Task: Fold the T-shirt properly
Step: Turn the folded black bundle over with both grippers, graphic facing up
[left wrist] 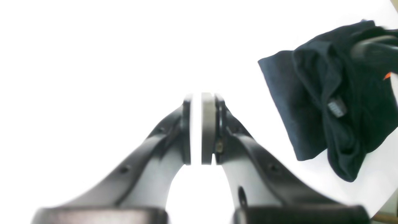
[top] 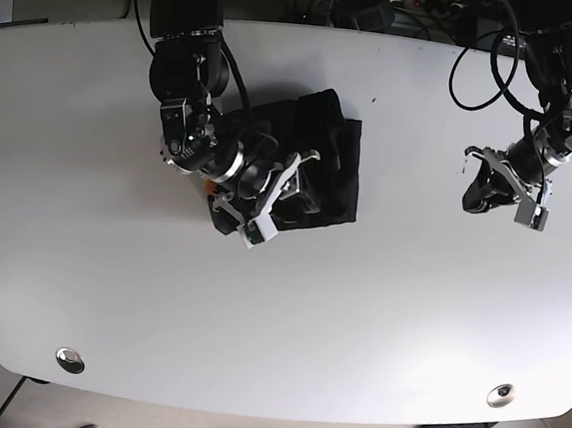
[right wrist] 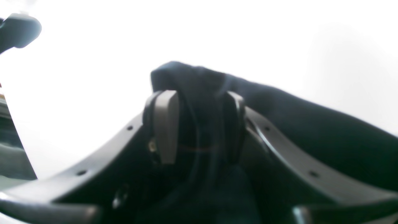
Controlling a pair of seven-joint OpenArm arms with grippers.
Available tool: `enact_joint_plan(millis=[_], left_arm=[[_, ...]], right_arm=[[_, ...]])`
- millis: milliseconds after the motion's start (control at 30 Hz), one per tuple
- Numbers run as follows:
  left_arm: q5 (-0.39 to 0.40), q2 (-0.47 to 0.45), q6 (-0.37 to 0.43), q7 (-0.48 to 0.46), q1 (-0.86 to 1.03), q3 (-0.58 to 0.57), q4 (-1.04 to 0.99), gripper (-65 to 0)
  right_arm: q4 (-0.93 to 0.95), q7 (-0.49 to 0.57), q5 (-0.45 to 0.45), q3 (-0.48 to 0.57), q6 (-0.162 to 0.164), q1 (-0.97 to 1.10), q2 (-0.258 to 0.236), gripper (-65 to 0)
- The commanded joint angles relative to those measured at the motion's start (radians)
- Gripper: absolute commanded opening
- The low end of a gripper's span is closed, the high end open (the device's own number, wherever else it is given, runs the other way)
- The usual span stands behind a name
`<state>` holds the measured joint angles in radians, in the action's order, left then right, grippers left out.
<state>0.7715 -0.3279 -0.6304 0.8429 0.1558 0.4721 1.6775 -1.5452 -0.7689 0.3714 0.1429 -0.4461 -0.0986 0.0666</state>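
The black T-shirt (top: 322, 147) lies bunched and partly folded on the white table (top: 407, 315), left of centre in the base view. My right gripper (top: 294, 180) is on top of it and partly open over a fold of the dark fabric (right wrist: 199, 93), which fills the space between its pads (right wrist: 166, 124). My left gripper (top: 471, 193) is far to the right of the shirt, over bare table. Its pads (left wrist: 207, 124) are almost together with nothing between them. The shirt also shows at the right edge of the left wrist view (left wrist: 311, 102).
Cables (top: 481, 51) hang over the table's back edge near the arm bases. Two metal discs (top: 71, 358) (top: 499, 394) sit near the front corners. The table's rounded front edge runs along the bottom of the base view.
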Motion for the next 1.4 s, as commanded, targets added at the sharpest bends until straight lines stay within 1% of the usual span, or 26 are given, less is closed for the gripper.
enact_joint_plan(millis=[33, 100, 167, 233, 300, 333, 433, 467, 567, 600, 667, 700, 767, 833, 900, 933, 967, 1000, 1033, 1067, 1167, 1267, 1300, 1333, 1367, 1400], left_arm=[[0.019, -0.012, -0.009, -0.021, 0.012, 0.004, 0.022, -62.8], [0.018, 0.017, -0.007, -0.023, 0.012, -0.016, 0.022, -62.8], [0.018, 0.022, -0.007, -0.023, 0.012, -0.043, 0.022, -62.8], [0.018, 0.022, -0.007, -0.023, 0.012, -0.091, 0.022, -62.8], [0.018, 0.022, -0.007, -0.023, 0.006, -0.152, 0.029, -62.8], [0.018, 0.025, -0.007, -0.024, 0.006, -0.204, 0.057, -62.6], [0.018, 0.031, -0.006, -0.027, -0.003, -0.318, 0.102, -62.6], [0.018, 0.033, 0.019, -0.027, -0.035, -0.388, 0.103, -62.6], [0.018, 0.063, 0.094, -0.029, -0.06, -0.496, 0.098, -62.6], [0.018, 0.072, 0.122, -0.03, -0.063, -0.537, 0.097, -62.6], [0.018, 0.098, 0.148, -0.058, -0.094, -0.606, 0.097, -62.6], [0.016, 0.102, 0.16, -0.066, -0.094, -0.631, 0.094, -62.6], [0.016, 0.106, 0.189, -0.073, -0.098, -0.68, 0.068, -62.6], [0.016, 0.106, 0.214, -0.095, -0.1, -0.726, 0.003, -62.6], [0.016, 0.106, 0.218, -0.156, -0.101, -0.76, -0.084, -62.6], [0.018, 0.106, 0.218, -0.199, -0.108, -0.772, -0.152, -62.6], [0.019, 0.106, 0.218, -0.213, -0.118, -0.775, -0.184, -62.6], [0.019, 0.103, 0.218, -0.216, -0.127, -0.775, -0.213, -62.6], [0.019, 0.1, 0.218, -0.218, -0.137, -0.775, -0.244, -62.6], [0.019, 0.1, 0.217, -0.218, -0.158, -0.775, -0.281, -62.6], [0.019, 0.075, 0.217, -0.218, -0.215, -0.778, -0.348, -62.6], [0.019, 0.068, 0.217, -0.215, -0.266, -0.778, -0.366, -62.6], [0.024, 0.051, 0.217, -0.215, -0.272, -0.778, -0.351, -62.6], [0.026, 0.036, 0.217, -0.215, -0.272, -0.778, -0.32, -62.6], [0.026, 0.028, 0.217, -0.215, -0.272, -0.777, -0.248, -62.6], [0.026, 0.028, 0.217, -0.215, -0.269, -0.774, -0.184, -62.6]], right_arm=[[0.078, 0.056, 0.022, 0.002, -0.009, -0.06, 0.028, -42.2], [0.174, 0.101, 0.022, 0.002, -0.009, -0.102, 0.035, -42.5], [0.248, 0.131, 0.022, 0.002, -0.009, -0.138, 0.039, -42.5], [0.283, 0.144, 0.022, 0.002, -0.009, -0.163, 0.039, -42.5], [0.24, 0.137, 0.033, 0.001, -0.009, -0.168, 0.034, -42.5], [0.151, 0.11, 0.031, -0.002, -0.009, -0.155, 0.031, -42.5], [0.004, 0.067, 0.033, -0.012, -0.007, -0.126, -0.021, -42.5], [-0.044, 0.052, 0.033, -0.041, -0.007, -0.12, -0.034, -42.5], [-0.087, 0.032, 0.03, -0.124, -0.007, -0.092, -0.066, -42.6], [-0.084, 0.032, 0.024, -0.151, -0.009, -0.088, -0.092, -42.6], [-0.068, 0.032, 0.024, -0.164, -0.009, -0.086, -0.149, -42.6], [-0.05, 0.032, 0.025, -0.164, -0.012, -0.086, -0.166, -42.6], [0.009, 0.045, 0.022, -0.165, -0.015, -0.091, -0.184, -42.6], [0.078, 0.121, 0.022, -0.162, -0.016, -0.091, -0.21, -42.6], [0.153, 0.202, 0.022, -0.159, -0.016, -0.089, -0.221, -42.8], [0.225, 0.256, 0.022, -0.159, -0.018, -0.094, -0.222, -43.3], [0.266, 0.292, 0.022, -0.159, -0.02, -0.094, -0.224, -45.3], [0.306, 0.328, 0.022, -0.159, -0.029, -0.094, -0.233, -48.4], [0.341, 0.36, 0.022, -0.159, -0.053, -0.095, -0.245, -50.4], [0.406, 0.398, 0.022, -0.159, -0.087, -0.108, -0.25, -51.5], [0.507, 0.457, 0.022, -0.161, -0.116, -0.129, -0.267, -51.7], [0.472, 0.463, 0.022, -0.165, -0.125, -0.122, -0.271, -51.8], [0.441, 0.461, 0.028, -0.167, -0.124, -0.115, -0.288, -51.8], [0.409, 0.461, 0.033, -0.167, -0.121, -0.099, -0.296, -51.8], [0.352, 0.46, 0.033, -0.167, -0.116, -0.086, -0.301, -51.8], [0.311, 0.435, 0.033, -0.168, -0.115, -0.085, -0.302, -51.8]])
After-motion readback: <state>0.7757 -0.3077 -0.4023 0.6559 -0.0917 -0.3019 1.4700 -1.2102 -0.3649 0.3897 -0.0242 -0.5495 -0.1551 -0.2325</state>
